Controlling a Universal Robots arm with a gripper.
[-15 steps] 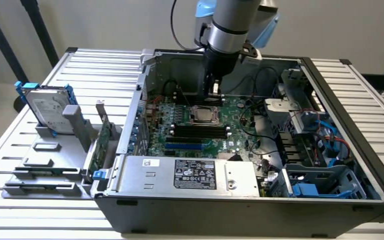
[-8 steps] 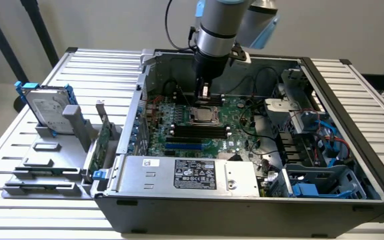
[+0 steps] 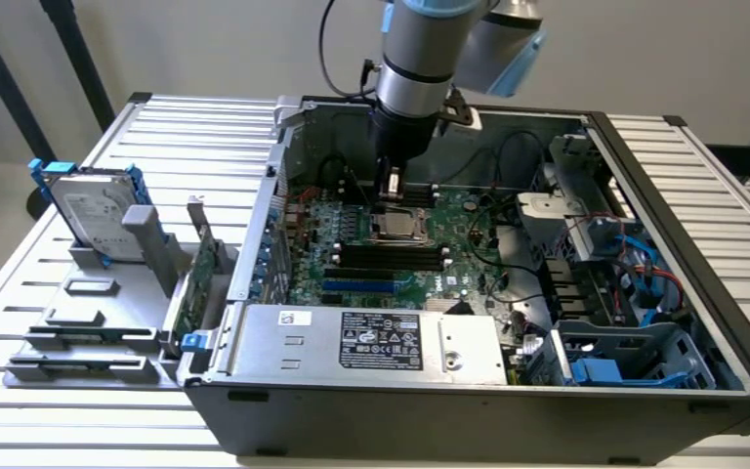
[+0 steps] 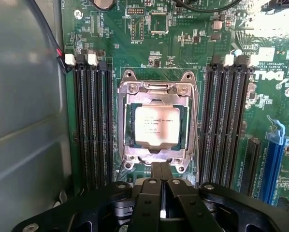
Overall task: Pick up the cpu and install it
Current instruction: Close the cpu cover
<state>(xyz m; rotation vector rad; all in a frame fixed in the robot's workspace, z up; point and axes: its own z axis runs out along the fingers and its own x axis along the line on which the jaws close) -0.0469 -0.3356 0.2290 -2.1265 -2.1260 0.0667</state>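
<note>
And here's the cpu (image 4: 157, 125), lying flat in its socket in the middle of the motherboard (image 4: 193, 63), dull silver-grey metal top facing up. It's close to square, so there's no real long axis. Its faint printed lines run across from one bank of black memory slots (image 4: 92, 125) towards the other, and its edges sit square to the bright steel socket frame (image 4: 156, 88) around it. A thin dark border shows between chip and frame.

The gripper (image 4: 160, 170) hangs right over the frame's edge with its two black fingers pressed together and nothing between them. I can't tell whether the tips touch the metal.

In the exterior view the arm reaches straight down into the open computer case (image 3: 479, 415). The grey labelled power supply (image 3: 375, 342) lies along the case's near edge. A hard drive (image 3: 89, 210) with blue brackets stands upright outside the case, on the exterior view's left.
</note>
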